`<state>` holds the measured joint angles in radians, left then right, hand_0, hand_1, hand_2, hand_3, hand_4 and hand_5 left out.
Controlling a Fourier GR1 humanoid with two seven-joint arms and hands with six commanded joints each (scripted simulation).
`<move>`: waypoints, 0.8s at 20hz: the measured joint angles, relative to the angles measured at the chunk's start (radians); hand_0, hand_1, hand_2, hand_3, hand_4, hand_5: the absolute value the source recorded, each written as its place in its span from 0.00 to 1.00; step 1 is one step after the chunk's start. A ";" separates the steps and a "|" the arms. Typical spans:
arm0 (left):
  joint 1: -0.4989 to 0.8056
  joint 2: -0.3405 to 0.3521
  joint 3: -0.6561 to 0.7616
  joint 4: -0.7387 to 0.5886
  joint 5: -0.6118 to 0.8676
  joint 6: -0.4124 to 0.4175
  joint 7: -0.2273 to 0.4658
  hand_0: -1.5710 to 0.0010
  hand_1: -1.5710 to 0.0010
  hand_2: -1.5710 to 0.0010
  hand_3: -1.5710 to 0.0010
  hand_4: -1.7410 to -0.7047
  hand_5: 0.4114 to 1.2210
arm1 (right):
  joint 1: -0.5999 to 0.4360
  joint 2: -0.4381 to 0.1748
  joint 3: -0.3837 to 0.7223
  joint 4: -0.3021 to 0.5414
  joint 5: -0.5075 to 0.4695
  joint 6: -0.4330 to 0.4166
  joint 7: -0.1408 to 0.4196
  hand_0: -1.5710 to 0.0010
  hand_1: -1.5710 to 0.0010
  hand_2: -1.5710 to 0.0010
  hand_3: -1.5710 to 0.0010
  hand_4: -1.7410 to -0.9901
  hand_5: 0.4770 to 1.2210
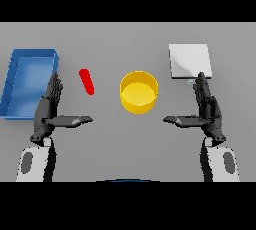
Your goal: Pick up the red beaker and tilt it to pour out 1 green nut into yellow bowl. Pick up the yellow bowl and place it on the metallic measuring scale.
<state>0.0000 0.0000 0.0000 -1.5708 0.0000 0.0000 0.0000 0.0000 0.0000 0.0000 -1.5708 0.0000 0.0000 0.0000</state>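
Both hands hang open with fingers straight and thumbs turned inward, the left hand (49,105) at 8 o'clock and the right hand (207,108) at 4 o'clock, neither holding anything. The beaker (87,81) lies at 10 o'clock, just beyond the left thumb; the bowl (139,92) sits centre, the scale (189,61) at 2 o'clock. The left hand should close squarely around the beaker's middle before lifting, so the later tilt over the bowl stays controlled.

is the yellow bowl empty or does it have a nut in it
Empty, as far as shown: the yellow bowl shows only plain yellow inside, no green nut.
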 measured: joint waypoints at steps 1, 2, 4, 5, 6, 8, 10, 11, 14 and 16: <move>0.004 0.000 -0.001 -0.003 0.000 0.000 -0.003 1.00 1.00 1.00 1.00 0.57 0.23 | 0.001 0.000 0.000 -0.001 -0.001 -0.001 -0.001 1.00 1.00 1.00 1.00 0.76 0.16; 0.010 -0.001 -0.003 -0.007 0.000 -0.001 -0.007 1.00 1.00 1.00 1.00 0.57 0.23 | 0.002 -0.001 -0.001 -0.001 -0.001 0.000 -0.002 1.00 1.00 1.00 1.00 0.76 0.16; 0.026 -0.002 -0.008 -0.019 -0.001 -0.003 -0.012 1.00 1.00 1.00 1.00 0.57 0.23 | 0.005 -0.003 -0.001 -0.003 -0.003 0.002 -0.004 1.00 1.00 1.00 1.00 0.76 0.16; 0.034 -0.002 -0.011 -0.025 -0.001 -0.004 -0.014 1.00 1.00 1.00 1.00 0.57 0.23 | 0.007 -0.004 -0.001 -0.004 -0.004 0.003 -0.004 1.00 1.00 1.00 1.00 0.76 0.16; 0.040 -0.003 -0.011 -0.027 -0.002 -0.004 -0.009 1.00 1.00 1.00 1.00 0.57 0.23 | -0.001 -0.001 0.000 0.001 0.000 0.000 -0.005 1.00 1.00 1.00 1.00 0.76 0.16; 0.109 0.044 -0.062 -0.115 -0.067 -0.020 -0.036 1.00 1.00 1.00 1.00 0.56 0.23 | 0.074 -0.056 0.075 -0.058 0.190 -0.055 -0.126 1.00 1.00 1.00 1.00 0.77 0.16; 0.130 0.059 -0.085 -0.152 -0.088 -0.027 0.010 1.00 1.00 1.00 1.00 0.56 0.23 | 0.102 -0.072 0.104 -0.090 0.267 -0.082 -0.110 1.00 1.00 1.00 1.00 0.77 0.15; 0.144 0.061 -0.099 -0.173 -0.100 -0.029 0.016 1.00 1.00 1.00 1.00 0.56 0.23 | 0.110 -0.065 0.117 -0.098 0.287 -0.090 -0.101 1.00 1.00 1.00 1.00 0.77 0.15; 0.134 0.075 -0.101 -0.175 -0.117 -0.027 0.050 1.00 1.00 1.00 1.00 0.56 0.24 | 0.112 -0.063 0.117 -0.118 0.284 -0.091 -0.078 1.00 1.00 1.00 1.00 0.73 0.16; 0.123 0.066 -0.116 -0.162 -0.140 -0.020 0.050 1.00 1.00 1.00 1.00 0.56 0.24 | 0.120 -0.062 0.118 -0.126 0.270 -0.077 -0.077 1.00 1.00 1.00 1.00 0.71 0.18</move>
<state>0.1230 0.0660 -0.1156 -1.7328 -0.1398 -0.0198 0.0496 0.1196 -0.0620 0.1177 -1.6964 0.2704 -0.0774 -0.0771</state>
